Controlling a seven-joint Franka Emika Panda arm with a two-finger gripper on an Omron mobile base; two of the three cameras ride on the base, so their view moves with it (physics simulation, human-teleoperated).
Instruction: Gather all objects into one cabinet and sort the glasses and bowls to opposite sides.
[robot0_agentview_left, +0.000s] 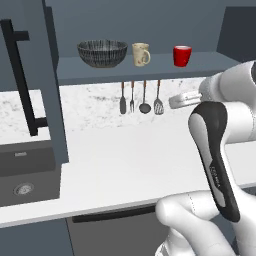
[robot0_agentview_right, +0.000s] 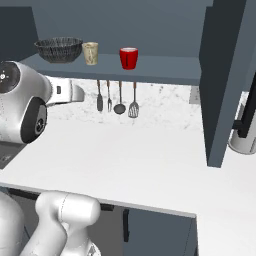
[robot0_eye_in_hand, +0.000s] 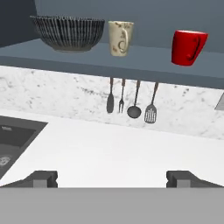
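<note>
Bowl (robot0_eye_in_hand: 68, 31), then one mug (robot0_eye_in_hand: 120, 38), then another mug (robot0_eye_in_hand: 188, 47) rightward along the cabinet shelf (robot0_eye_in_hand: 131, 63).

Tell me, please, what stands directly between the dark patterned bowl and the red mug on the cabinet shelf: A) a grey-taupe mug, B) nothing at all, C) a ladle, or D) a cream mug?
D: on the cabinet shelf the cream mug stands just beside the bowl, with the red mug farther along past a gap.

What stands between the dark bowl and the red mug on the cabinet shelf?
The cream mug stands between the dark bowl and the red mug, close beside the bowl. The hand view shows it most clearly.
</note>
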